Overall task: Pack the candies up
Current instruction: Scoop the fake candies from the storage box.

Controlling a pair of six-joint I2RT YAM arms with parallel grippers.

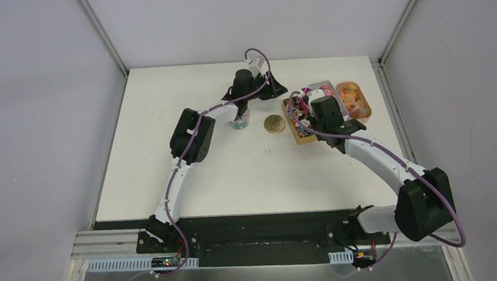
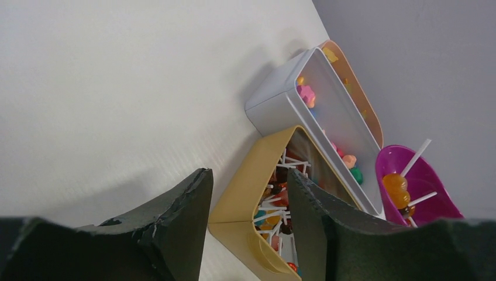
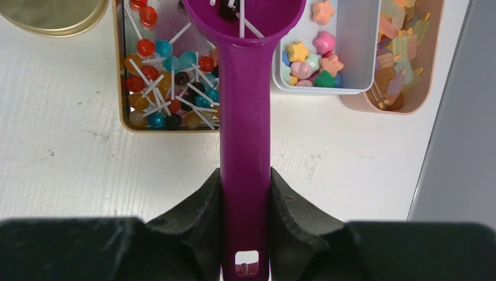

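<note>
The candies are small round lollipops on white sticks heaped in a gold tray, and star and flower pieces in a grey tray. My right gripper is shut on the handle of a purple scoop. Its bowl hangs over the gold tray with a few lollipops in it. My left gripper is open with nothing between its fingers. It hovers left of the gold tray, facing its corner.
A pink tray of stick sweets stands right of the grey one. A round gold lid lies left of the gold tray. A small jar with coloured contents sits under my left forearm. Walls close in the table's far and side edges.
</note>
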